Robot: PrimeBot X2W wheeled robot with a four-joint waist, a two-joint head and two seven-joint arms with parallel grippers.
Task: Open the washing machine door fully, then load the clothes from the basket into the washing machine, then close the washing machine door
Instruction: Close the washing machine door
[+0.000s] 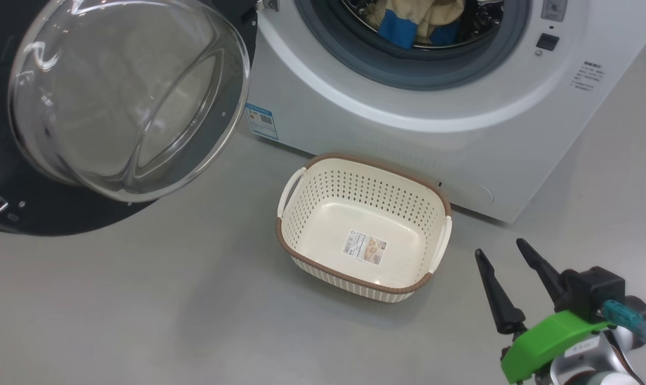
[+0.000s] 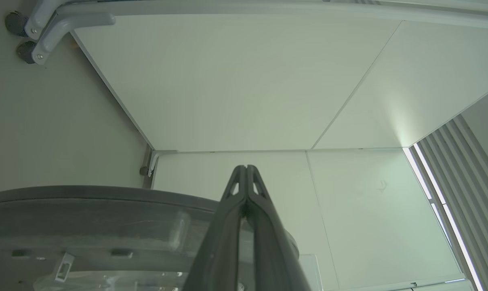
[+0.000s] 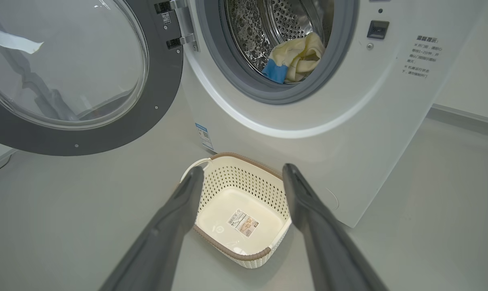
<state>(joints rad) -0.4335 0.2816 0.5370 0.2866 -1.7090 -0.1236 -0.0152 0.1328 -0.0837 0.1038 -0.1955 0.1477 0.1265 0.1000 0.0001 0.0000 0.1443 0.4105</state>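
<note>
Grey floor (image 1: pixel 141 321) ran under everything. At far left the washing machine door (image 1: pixel 125 101) stood swung wide. My left pincer (image 2: pixel 247 171), clenched on nothing, sat just beside its dark rim, so I judged that arm the nearer for pushing it shut. Centre, the basket (image 1: pixel 323 198) held only its label. The clothes (image 1: pixel 424 21) lay inside the washing machine (image 1: pixel 408 139). My right pincer (image 1: pixel 499 247) hung released, well right of the door.

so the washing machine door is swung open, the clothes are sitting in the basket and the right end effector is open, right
Not quite. The clothes lie in the drum of the washing machine, not in the basket, which holds just its label; the right wrist view shows this. The washing machine door is swung open and the right end effector is open.
</note>
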